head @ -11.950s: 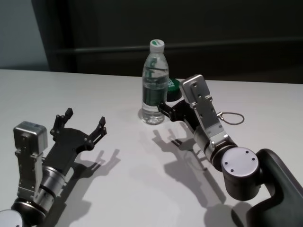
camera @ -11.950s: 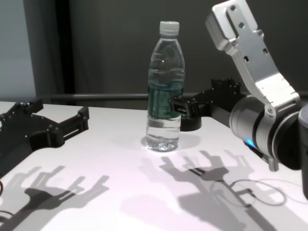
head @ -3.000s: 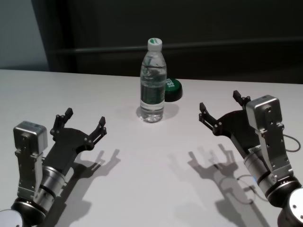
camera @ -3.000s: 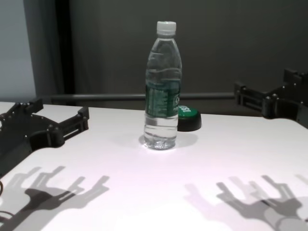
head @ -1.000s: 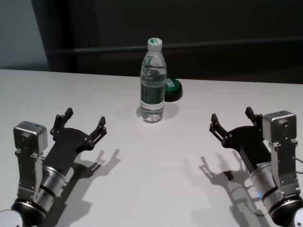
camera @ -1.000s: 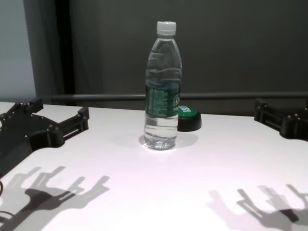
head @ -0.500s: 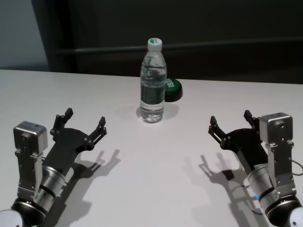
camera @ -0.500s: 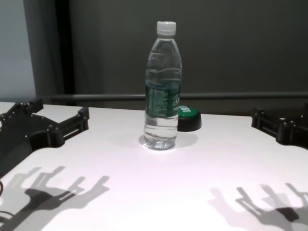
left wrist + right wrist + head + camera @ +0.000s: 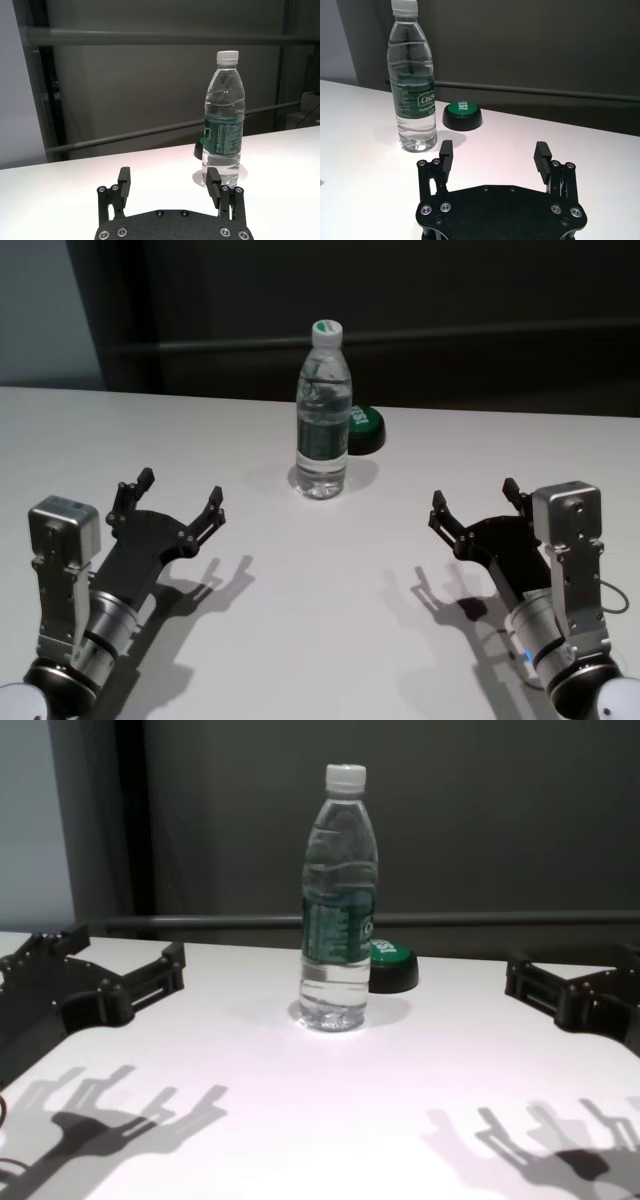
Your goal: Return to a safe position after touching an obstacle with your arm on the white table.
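left claw (image 9: 168, 494) splayed, right claw (image 9: 474, 502) likewise (both low)

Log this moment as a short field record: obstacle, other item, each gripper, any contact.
obstacle: water bottle, upright on the white table, cap on
other item: green-topped puck right behind the bottle
left gripper: open, empty, over the table's near left
right gripper: open, empty, over the table's near right
contact: none; both grippers are well apart from the bottle

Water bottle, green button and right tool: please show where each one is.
water bottle (image 9: 323, 430), head view, on label band
green button (image 9: 462, 107), right wrist view, on green top
right tool (image 9: 473, 502), head view, between fingertips
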